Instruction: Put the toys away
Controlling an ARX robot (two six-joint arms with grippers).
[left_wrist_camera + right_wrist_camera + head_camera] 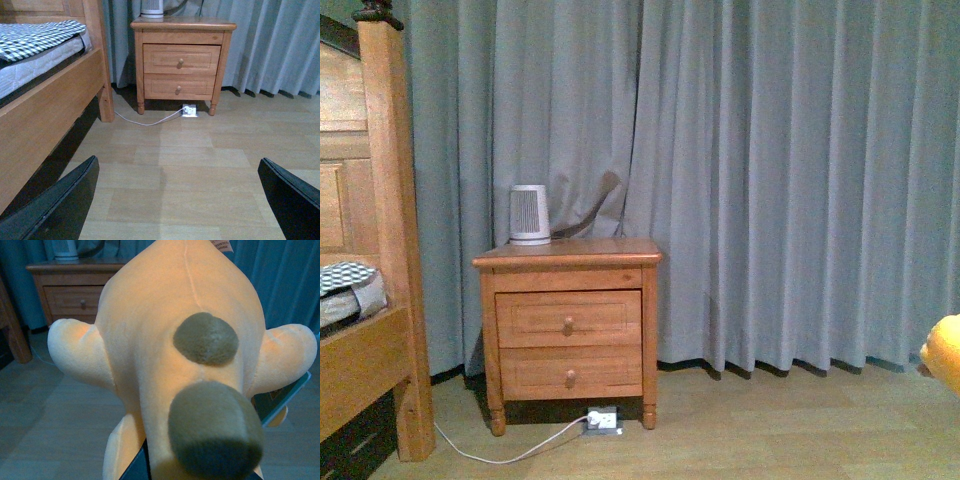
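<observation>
Evidently the plush toy (185,340) is off the floor and pressed close against the right wrist camera, filling most of that view: pale orange-yellow fabric, a seam down its middle, two olive-brown patches and a stubby limb to each side. The right hand (195,474) is clamped on it from below, though only a dark edge of one of its fingers (136,467) shows under the plush. From the front view just a sliver of the toy's yellow body shows at the far right edge, above the wooden floor (770,430). The left hand (175,200) hangs low over the floor with its two dark fingers spread wide and nothing between them. Ahead stands a wooden bedside table (568,300) with two closed drawers, a small white heater (529,215) on top, against a grey-blue curtain (770,180). A white power strip (603,420) lies under it, its cable (500,455) trailing toward the bed frame (380,250) on the left.
</observation>
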